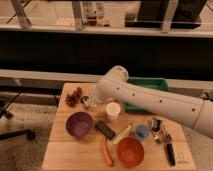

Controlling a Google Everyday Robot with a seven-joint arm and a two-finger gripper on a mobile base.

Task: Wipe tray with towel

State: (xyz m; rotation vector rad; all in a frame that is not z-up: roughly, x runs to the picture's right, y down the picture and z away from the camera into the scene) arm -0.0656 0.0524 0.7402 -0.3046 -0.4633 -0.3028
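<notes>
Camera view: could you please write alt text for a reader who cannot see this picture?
A white robot arm reaches left over a wooden table, hiding part of the green tray; its gripper sits near the table's back left, by a purple bowl and white cup. No towel is visible.
</notes>
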